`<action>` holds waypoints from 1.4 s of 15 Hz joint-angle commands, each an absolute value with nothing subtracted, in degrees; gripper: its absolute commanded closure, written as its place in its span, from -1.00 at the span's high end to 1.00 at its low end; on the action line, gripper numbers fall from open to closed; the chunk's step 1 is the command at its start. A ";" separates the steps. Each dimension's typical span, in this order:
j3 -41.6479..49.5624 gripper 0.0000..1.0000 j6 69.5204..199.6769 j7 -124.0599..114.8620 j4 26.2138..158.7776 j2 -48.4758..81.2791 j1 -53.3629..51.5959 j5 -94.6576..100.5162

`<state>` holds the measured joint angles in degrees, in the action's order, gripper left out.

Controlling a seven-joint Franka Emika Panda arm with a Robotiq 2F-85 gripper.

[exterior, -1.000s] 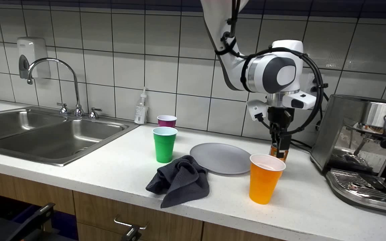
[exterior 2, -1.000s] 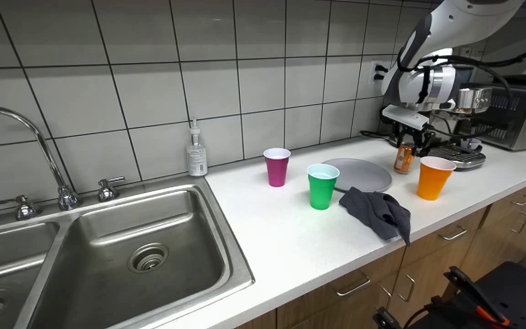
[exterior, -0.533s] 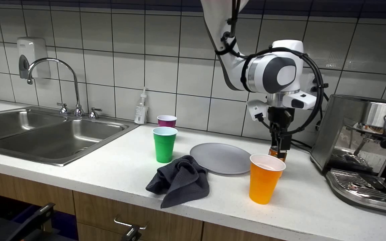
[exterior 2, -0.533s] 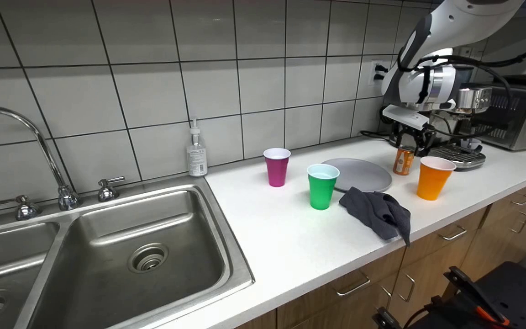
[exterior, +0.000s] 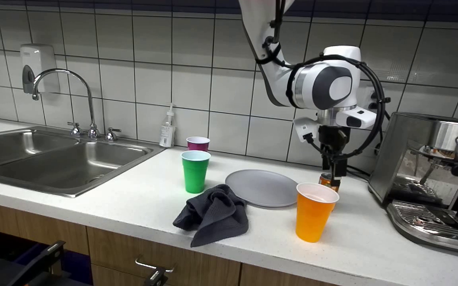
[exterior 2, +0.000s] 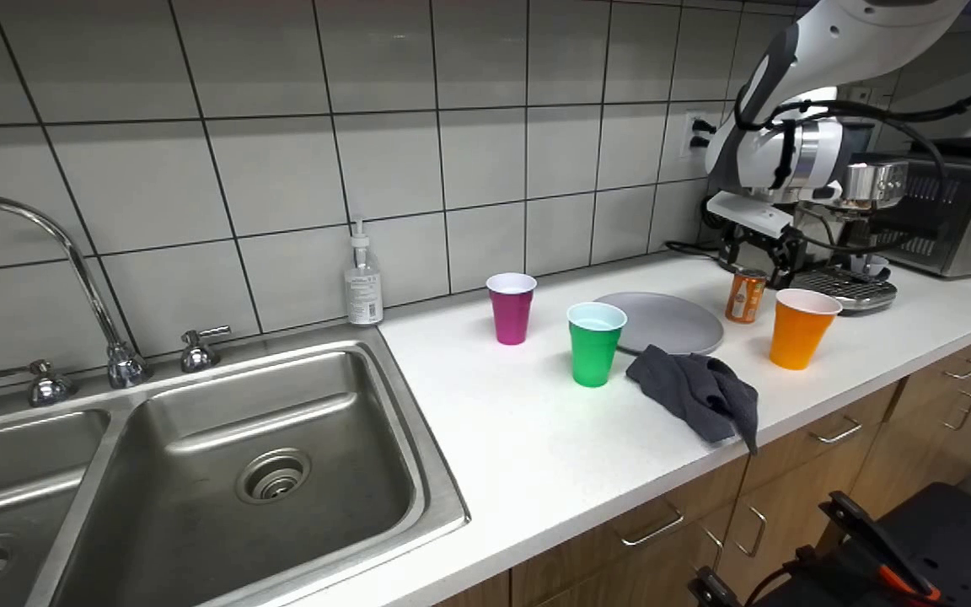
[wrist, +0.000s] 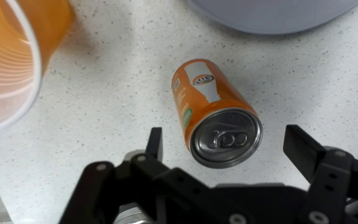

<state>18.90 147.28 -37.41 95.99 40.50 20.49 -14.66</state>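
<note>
Fingers stand wide apart; in the wrist view, the orange can shows between them, with a gap on each side. The can stands upright on the worktop, near the orange cup and grey plate. Farther out: dark cloth, green cup and purple cup.

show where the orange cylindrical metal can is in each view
In an exterior view: orange cylindrical metal can, right of centre, partly hidden.
In an exterior view: can, right of centre, plainly visible.
Wrist view: can, middle, lid toward the camera.
Landmark in all three: tapered orange plastic cup, near the can.
</note>
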 commanded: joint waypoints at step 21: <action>19.46 1.00 147.51 -29.27 116.55 19.71 17.64 -13.93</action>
